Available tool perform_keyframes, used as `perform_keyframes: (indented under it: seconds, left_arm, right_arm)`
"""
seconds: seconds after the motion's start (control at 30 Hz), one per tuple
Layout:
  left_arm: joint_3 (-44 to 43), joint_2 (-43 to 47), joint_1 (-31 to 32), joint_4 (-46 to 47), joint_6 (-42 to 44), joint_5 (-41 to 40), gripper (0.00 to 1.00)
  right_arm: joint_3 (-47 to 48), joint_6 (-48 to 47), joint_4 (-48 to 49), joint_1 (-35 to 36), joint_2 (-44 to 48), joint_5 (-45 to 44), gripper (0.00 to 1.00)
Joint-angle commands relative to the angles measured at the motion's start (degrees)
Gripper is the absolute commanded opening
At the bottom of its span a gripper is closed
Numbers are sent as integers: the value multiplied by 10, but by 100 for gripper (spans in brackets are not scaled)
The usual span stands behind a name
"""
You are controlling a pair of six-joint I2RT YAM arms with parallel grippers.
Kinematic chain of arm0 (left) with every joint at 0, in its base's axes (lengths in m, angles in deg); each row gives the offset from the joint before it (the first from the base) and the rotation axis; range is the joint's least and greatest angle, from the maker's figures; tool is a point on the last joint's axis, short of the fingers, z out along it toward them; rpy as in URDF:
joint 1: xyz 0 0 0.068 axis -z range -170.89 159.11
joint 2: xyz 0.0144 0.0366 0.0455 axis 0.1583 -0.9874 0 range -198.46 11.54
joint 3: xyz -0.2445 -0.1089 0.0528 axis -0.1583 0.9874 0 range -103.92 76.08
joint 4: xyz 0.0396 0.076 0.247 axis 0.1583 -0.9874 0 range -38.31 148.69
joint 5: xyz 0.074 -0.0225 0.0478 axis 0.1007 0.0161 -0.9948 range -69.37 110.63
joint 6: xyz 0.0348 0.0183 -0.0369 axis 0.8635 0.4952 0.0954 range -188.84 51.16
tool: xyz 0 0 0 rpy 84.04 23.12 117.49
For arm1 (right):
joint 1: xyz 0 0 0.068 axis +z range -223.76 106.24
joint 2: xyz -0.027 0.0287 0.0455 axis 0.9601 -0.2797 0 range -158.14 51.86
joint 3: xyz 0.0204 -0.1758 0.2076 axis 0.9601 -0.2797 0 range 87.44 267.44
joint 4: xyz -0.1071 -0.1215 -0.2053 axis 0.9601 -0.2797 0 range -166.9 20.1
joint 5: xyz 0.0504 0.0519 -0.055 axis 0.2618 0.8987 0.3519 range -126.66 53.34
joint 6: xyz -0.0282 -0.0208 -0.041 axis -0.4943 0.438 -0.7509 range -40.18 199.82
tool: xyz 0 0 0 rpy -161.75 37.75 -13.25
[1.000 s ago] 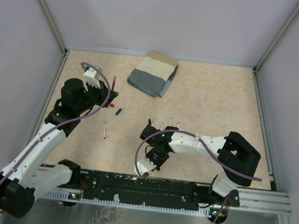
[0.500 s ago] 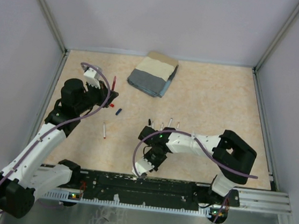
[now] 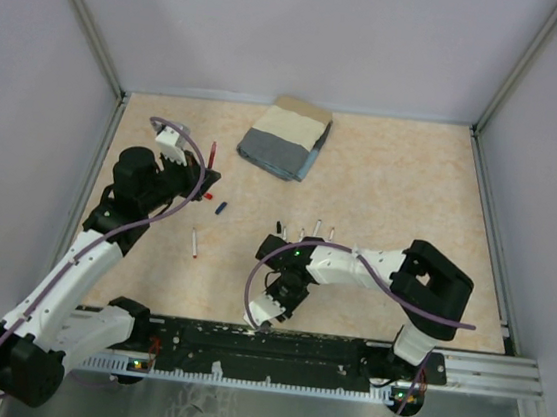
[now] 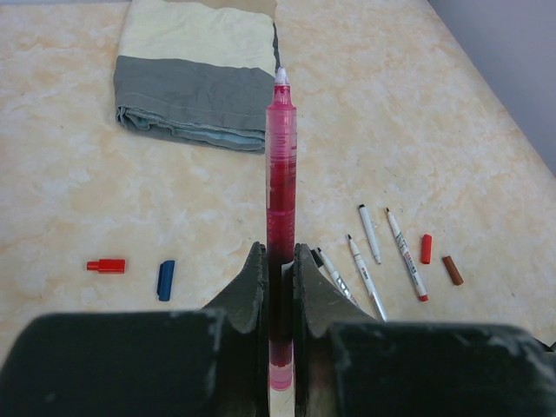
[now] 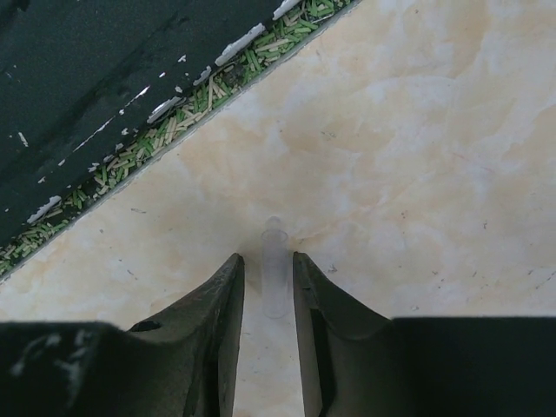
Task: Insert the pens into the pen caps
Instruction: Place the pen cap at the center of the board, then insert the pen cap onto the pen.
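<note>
My left gripper (image 4: 279, 252) is shut on a translucent red pen (image 4: 281, 156) that sticks up between its jaws, tip uncapped; in the top view the gripper (image 3: 198, 174) is held above the table's left side. My right gripper (image 5: 268, 261) is open and low on the table, its jaws straddling a small clear pen cap (image 5: 274, 282) with a narrow gap on each side; in the top view it (image 3: 279, 294) is near the front rail. Several white pens (image 4: 369, 233) lie on the table, with a red cap (image 4: 426, 248), a brown-red cap (image 4: 452, 270), another red cap (image 4: 106, 265) and a blue cap (image 4: 165, 280).
A folded grey-beige cloth (image 3: 284, 139) lies at the back. One white pen with a red end (image 3: 195, 243) lies apart at the left. The black front rail (image 5: 104, 78), with green and white debris along its edge, runs just beyond the right gripper's fingertips.
The right arm has shifted a little to the left and toward the front rail, with its gripper low. The left arm and its red pen have not moved.
</note>
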Motion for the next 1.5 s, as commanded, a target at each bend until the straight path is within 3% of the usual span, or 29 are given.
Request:
perform_keyframes:
  seconds: [0.0,0.07,0.4,0.7,0.9,1.0,1.03,1.1,1.23,1.47]
  left_arm:
    - [2,12,-3,19,-2,8,0]
    - [3,12,-3,19,-2,7,0]
    - [2,11,-3,18,-2,7,0]
    - [3,12,-4,17,-1,4,0]
    - [3,12,-4,15,-1,3,0]
    - [3,12,-4,16,-2,4,0]
    - [3,11,-4,16,-2,5,0]
    - [2,9,-4,16,-2,4,0]
    - [4,9,-4,15,-2,4,0]
    - [4,5,-4,16,-3,7,0]
  right_arm:
    - [7,3,-13,9,-17,13,31]
    - [8,4,-13,9,-15,15,35]
    - [17,30,-11,9,14,33,36]
    - [-49,206,111,8,163,45,42]
    - [-184,515,365,9,286,10,46]
    - [-246,730,518,8,343,-64,39]
    - [-263,843,573,8,358,-97,36]
    - [-284,972,615,8,381,-180,35]
    - [-273,1168,551,8,402,-309,37]
    - [-218,1257,424,6,429,-437,58]
